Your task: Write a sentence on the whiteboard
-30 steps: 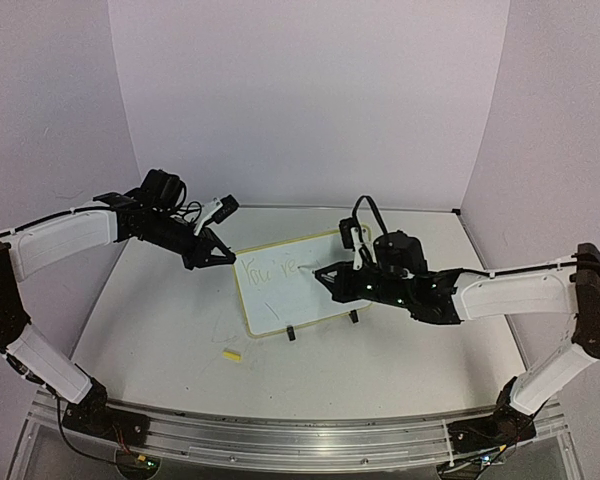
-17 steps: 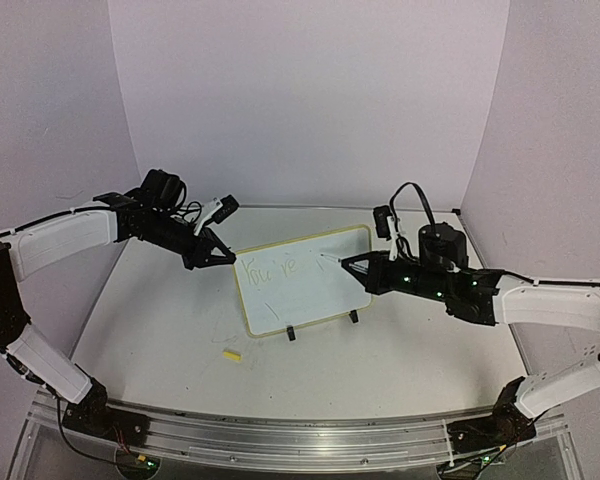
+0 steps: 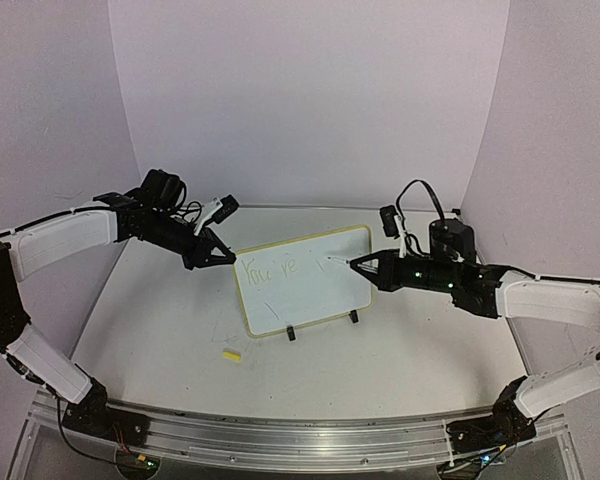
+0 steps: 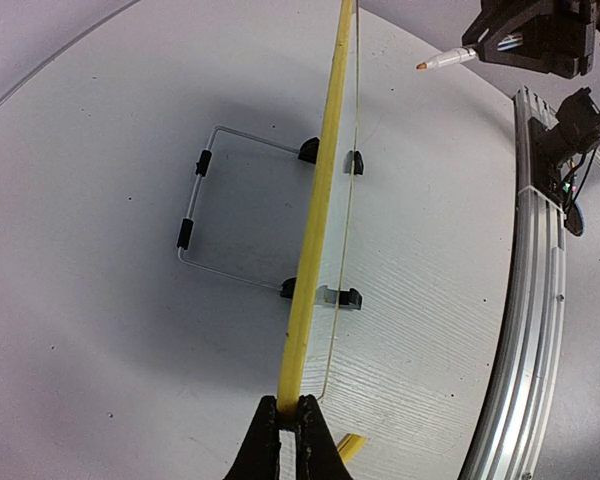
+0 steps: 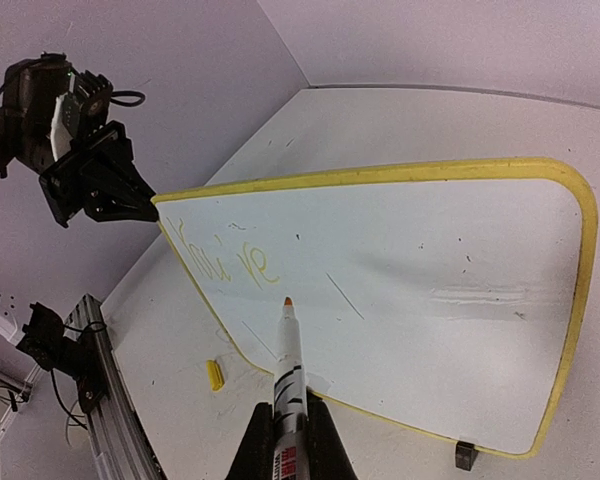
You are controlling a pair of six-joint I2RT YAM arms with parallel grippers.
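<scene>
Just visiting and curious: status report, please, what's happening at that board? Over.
Left pincer shut on whiteboard corner. Right pincer shut on marker, tip off the face. Sentence reads only "You're". Small yellow piece on table, clear of both.

On the whiteboard (image 5: 430,240) the sentence (image 5: 225,262) reads only "You're".

Even diffuse light, lilac cast. Soft shadow beside whiteboard (image 4: 318,200) on table (image 4: 80,350). Wrist views fisheye-curved. Top view grainy.
</scene>
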